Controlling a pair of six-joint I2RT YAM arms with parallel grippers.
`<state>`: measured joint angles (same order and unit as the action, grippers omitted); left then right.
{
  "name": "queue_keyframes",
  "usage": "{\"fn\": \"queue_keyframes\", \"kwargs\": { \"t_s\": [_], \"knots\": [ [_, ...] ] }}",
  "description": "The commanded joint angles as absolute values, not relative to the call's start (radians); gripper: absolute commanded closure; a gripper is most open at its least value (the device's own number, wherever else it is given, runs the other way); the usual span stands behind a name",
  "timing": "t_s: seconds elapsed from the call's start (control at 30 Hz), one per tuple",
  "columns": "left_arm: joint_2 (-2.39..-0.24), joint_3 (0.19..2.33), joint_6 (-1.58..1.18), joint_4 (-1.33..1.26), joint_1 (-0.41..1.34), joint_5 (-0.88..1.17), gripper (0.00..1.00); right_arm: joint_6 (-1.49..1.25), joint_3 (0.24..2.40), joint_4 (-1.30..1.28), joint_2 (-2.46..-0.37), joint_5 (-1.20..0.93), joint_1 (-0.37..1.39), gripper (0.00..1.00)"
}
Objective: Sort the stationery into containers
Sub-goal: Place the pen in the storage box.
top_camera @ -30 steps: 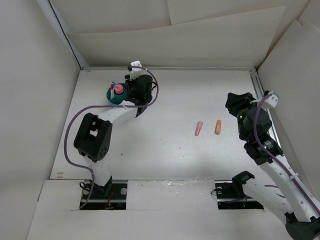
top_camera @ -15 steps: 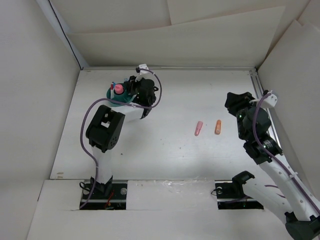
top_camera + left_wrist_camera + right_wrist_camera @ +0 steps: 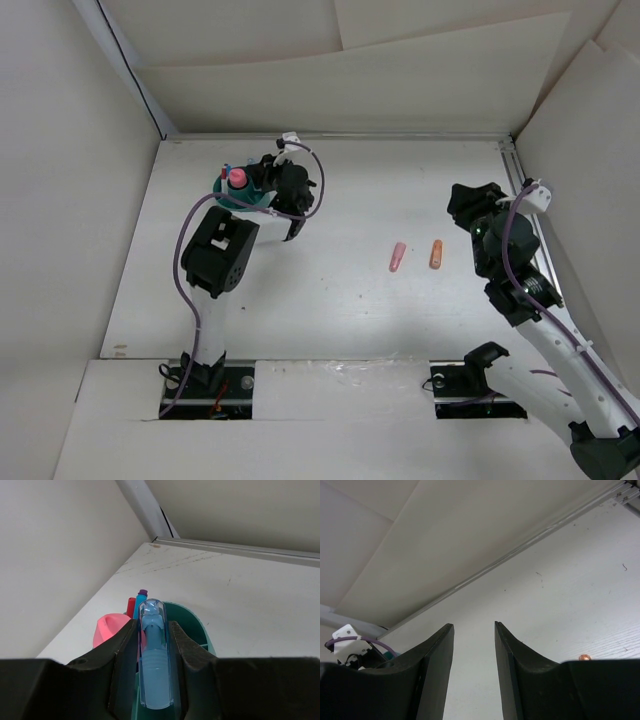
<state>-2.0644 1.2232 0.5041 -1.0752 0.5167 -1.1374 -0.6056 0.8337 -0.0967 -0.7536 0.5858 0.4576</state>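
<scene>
Grips a chunky translucent pale-blue plastic marker (image 3: 152, 670) in the left gripper (image 3: 151, 626), both fingers (image 3: 125, 650) pressed hard against its sides; carries it lengthwise between them, rounded end poised at the rim of the round teal plastic organiser cup (image 3: 192, 617); cannot tell whether touching that rim or just above it. Places the cup near the far left corner of the white table (image 3: 330, 200), with the left gripper just beside it on the side toward the middle. Finds inside the cup a stubby pink marker (image 3: 111, 630) and thin pens with a red cap (image 3: 131, 604) and a purple cap (image 3: 143, 592), standing upright. Holds the right gripper (image 3: 472, 630) partly open with nothing between its fingers, raised close to the right edge. Shows, lying flat between the middle of the table and its right edge, a short pink marker piece (image 3: 398, 257) and a short orange marker piece (image 3: 436, 254); side by side, not touching, well apart from the cup.
</scene>
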Motion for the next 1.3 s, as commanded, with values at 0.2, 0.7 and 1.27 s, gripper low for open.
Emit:
{"fn": "queue_keyframes", "kwargs": {
  "t_s": [0.2, 0.7, 1.27],
  "knots": [
    [-2.08, 1.207, 0.56, -1.204, 0.517, -1.163, 0.98, -0.592, 0.824, -0.04, -0.741, 0.568, 0.451, 0.56],
    [-2.126, 1.207, 0.56, -1.213, 0.517, -1.172, 0.91, -0.583, 0.824, -0.04, -0.75, 0.568, 0.451, 0.56],
    [-2.092, 1.216, 0.56, -1.223, 0.526, -1.192, 0.6, -0.583, 0.824, -0.04, -0.75, 0.558, 0.451, 0.56]
  ]
}}
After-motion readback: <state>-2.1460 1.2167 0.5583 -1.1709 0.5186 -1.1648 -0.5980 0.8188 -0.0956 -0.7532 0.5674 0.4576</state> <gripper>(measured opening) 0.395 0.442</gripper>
